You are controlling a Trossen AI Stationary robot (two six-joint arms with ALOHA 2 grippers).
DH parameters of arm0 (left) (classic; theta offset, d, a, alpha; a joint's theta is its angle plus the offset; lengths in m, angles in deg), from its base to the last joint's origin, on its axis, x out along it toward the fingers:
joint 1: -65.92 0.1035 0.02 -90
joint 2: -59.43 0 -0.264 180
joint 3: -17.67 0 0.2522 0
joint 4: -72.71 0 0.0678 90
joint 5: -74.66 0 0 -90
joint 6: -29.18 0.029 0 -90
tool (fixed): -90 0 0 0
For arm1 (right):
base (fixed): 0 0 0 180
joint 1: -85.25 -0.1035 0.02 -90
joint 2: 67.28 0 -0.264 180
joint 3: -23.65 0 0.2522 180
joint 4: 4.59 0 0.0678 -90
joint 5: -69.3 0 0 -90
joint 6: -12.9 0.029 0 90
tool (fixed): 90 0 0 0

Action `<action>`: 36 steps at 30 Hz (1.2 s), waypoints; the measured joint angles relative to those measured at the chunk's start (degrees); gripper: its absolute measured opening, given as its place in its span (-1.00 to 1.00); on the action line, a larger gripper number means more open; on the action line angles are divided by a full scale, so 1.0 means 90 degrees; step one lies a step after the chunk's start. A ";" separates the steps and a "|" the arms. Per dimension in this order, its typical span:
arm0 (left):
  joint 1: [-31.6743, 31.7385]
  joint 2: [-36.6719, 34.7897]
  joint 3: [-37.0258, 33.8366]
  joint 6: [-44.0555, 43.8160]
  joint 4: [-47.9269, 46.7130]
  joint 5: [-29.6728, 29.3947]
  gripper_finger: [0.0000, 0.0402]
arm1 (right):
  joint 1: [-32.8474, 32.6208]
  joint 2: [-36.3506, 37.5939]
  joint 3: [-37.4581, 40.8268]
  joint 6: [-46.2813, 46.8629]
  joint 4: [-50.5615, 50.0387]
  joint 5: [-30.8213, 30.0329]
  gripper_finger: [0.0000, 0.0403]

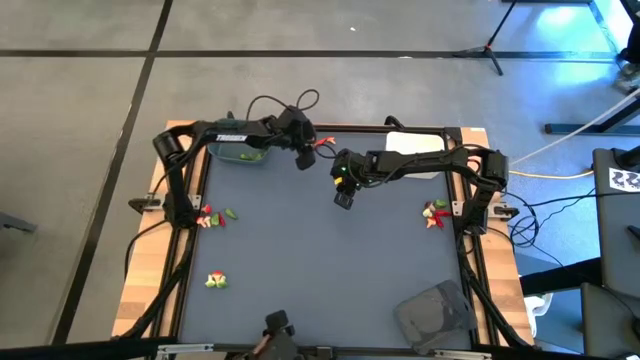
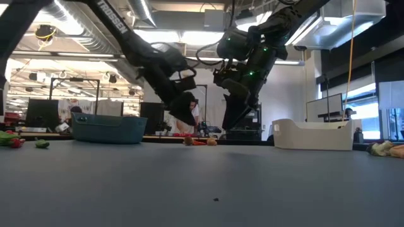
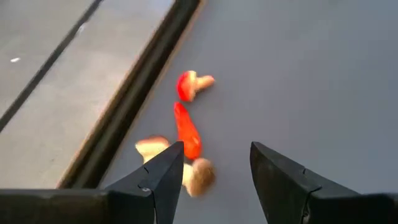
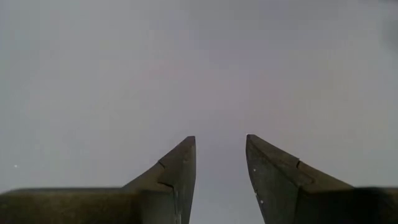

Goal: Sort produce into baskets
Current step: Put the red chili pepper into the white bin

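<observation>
Beside left end effector (image 3: 214,168): red pepper (image 3: 186,130).

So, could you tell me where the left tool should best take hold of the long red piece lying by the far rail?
Probably across the middle of the long red piece, from above. It lies flat and slender, with tan pieces crowding one end; the left tool is open above it.

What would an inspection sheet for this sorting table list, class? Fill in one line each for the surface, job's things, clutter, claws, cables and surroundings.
Surface: grey mat, wooden edges.
Job's things: blue-grey tub and white tub at the far edge, dark grey tray at the near right corner; produce in small piles, red and tan pieces.
Clutter: nothing seen.
Claws: left claw open above the red and tan pieces; right claw open above bare mat.
Cables: black loops on the left arm.
Surroundings: tripod foot, taped floor.
</observation>
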 joint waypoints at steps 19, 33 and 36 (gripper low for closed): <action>0.0528 0.2023 0.2982 0.0666 -0.2732 0.1096 -0.10 | -0.0002 0.0000 0.0000 0.0021 -0.0018 -0.0001 -0.30; 0.0622 0.2386 0.3058 0.1496 -0.2620 0.0999 -0.36 | -0.0002 -0.0002 0.0002 0.0260 0.0014 -0.0182 -0.30; 0.0616 0.2391 0.3056 0.1862 -0.2620 0.1036 -0.55 | 0.0000 -0.0002 0.0002 0.0287 -0.0004 -0.0187 -0.30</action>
